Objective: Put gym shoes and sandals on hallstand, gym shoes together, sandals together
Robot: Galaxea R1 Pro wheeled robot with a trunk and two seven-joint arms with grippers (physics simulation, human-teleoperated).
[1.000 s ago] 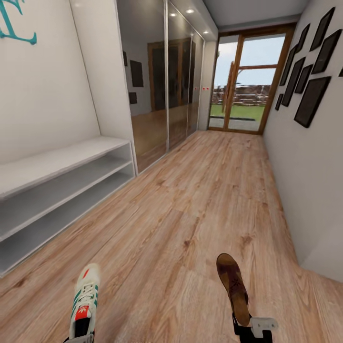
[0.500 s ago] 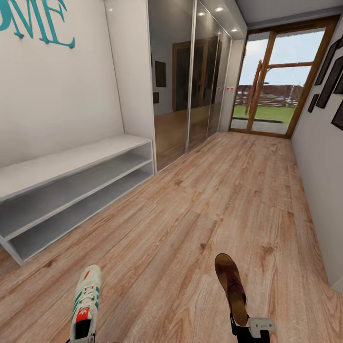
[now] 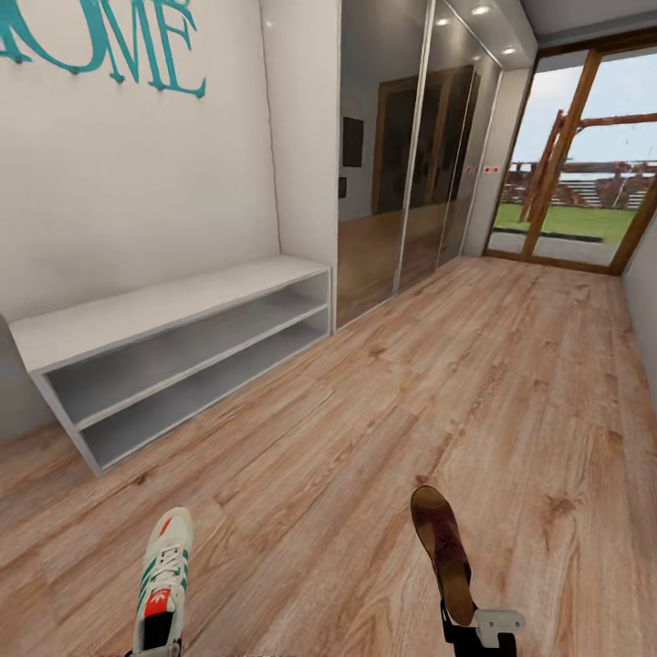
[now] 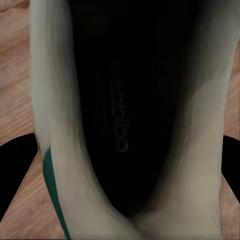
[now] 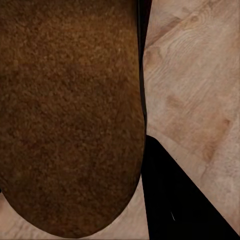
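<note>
While both arms carry footwear, hallstand lies ahead-left, unloaded.

Left claw (image 3: 153,650) clenched on gym shoe (image 3: 162,577), smooth white upper, green stripes; right claw (image 3: 474,639) grasping sandal (image 3: 443,552), fuzzy brown footbed. Heel-only holds: long toes could swing and slip. Beyond, wood-grain corridor floor (image 3: 438,392), matte white hallstand (image 3: 182,347).

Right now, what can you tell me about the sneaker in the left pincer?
The sneaker is white with green side stripes, white laces and a red-orange tongue patch. It is held by the heel end in the left pincer, toe pointing forward over the floor. The left wrist view looks down into its dark insole, which bears faint lettering. It looks clean and undamaged.
</note>
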